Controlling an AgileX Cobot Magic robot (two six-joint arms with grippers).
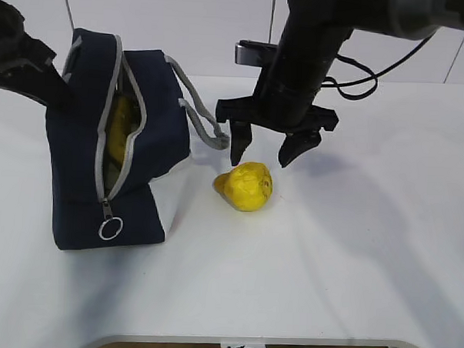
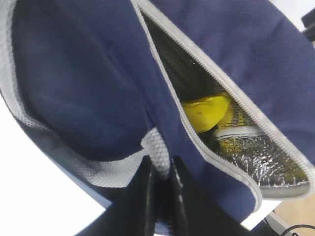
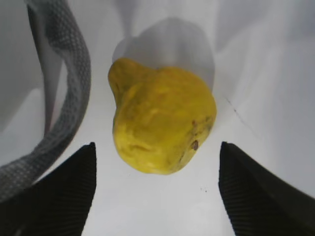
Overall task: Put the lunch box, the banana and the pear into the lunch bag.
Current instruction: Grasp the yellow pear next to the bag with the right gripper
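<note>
The pear (image 3: 160, 118) is best straddled centrally by the released right tool (image 1: 265, 154), clear of the rope handle (image 3: 69, 83).

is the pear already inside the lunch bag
No, the pear lies on the table beside the lunch bag, under the right gripper's open jaws.

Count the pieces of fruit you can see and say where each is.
2. The pear lies on the table under the open right gripper. The banana sits inside the lunch bag. More could be hidden inside.
</note>
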